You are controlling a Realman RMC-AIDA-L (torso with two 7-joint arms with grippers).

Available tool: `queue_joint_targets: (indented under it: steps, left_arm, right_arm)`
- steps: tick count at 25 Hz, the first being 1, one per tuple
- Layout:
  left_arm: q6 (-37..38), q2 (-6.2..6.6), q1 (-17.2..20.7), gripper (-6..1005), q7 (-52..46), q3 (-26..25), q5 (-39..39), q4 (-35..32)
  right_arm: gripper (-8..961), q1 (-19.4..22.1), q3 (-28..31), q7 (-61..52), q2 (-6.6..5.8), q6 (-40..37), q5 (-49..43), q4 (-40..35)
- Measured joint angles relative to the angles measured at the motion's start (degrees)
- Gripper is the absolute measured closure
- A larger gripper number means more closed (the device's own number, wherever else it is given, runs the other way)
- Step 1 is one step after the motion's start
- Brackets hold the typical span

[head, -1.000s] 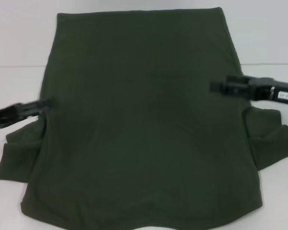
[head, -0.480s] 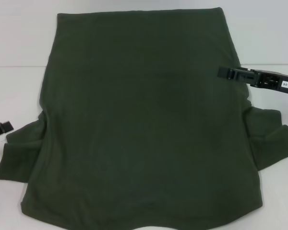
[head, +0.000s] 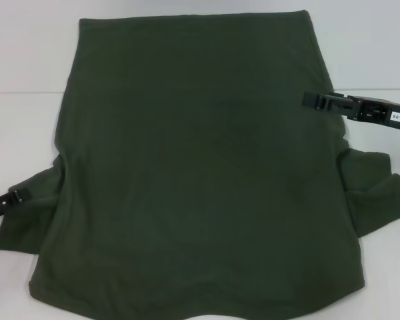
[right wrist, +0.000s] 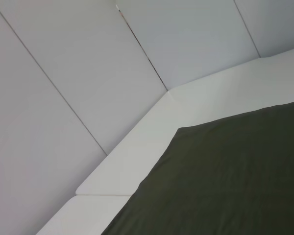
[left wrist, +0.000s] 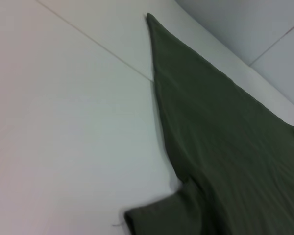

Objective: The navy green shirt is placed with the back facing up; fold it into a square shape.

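The navy green shirt (head: 200, 167) lies spread flat on the white table (head: 23, 127), plain side up, with its hem at the far end and both short sleeves out to the sides. My left gripper (head: 12, 198) is at the left edge of the head view, at the upper edge of the left sleeve (head: 23, 223). My right gripper (head: 311, 100) reaches in over the shirt's right edge, farther away than the right sleeve (head: 377, 193). The left wrist view shows the shirt's side edge (left wrist: 225, 137) and a sleeve (left wrist: 161, 218). The right wrist view shows a far corner of the shirt (right wrist: 225, 181).
White table surface (left wrist: 63, 122) lies bare on both sides of the shirt. A seam line crosses the table (head: 20, 91). Pale panelled walls (right wrist: 88, 58) rise behind the table's far edge.
My left gripper pulled away from the shirt's left edge, moved outward and nearer, and now sits by the left sleeve. The right gripper shifted slightly farther away, then held still.
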State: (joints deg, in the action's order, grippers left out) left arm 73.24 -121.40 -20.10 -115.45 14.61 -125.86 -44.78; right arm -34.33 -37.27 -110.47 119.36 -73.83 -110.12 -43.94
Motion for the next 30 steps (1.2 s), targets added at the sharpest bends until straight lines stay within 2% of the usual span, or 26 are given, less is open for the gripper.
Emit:
queue_joint_targets:
  steps: [10, 30]
  left_arm:
    - [2.38, -0.09, 0.56, 160, -0.21, 0.16, 0.32, 0.37]
    - [2.37, -0.24, 0.65, 159, -1.42, 0.23, 0.37, 0.40]
  right_arm:
    - [18, 0.27, 0.19, -0.01, 0.00, 0.01, 0.00, 0.00]
    - [22, 0.50, 0.18, -0.05, 0.00, -0.35, 1.19, 0.00]
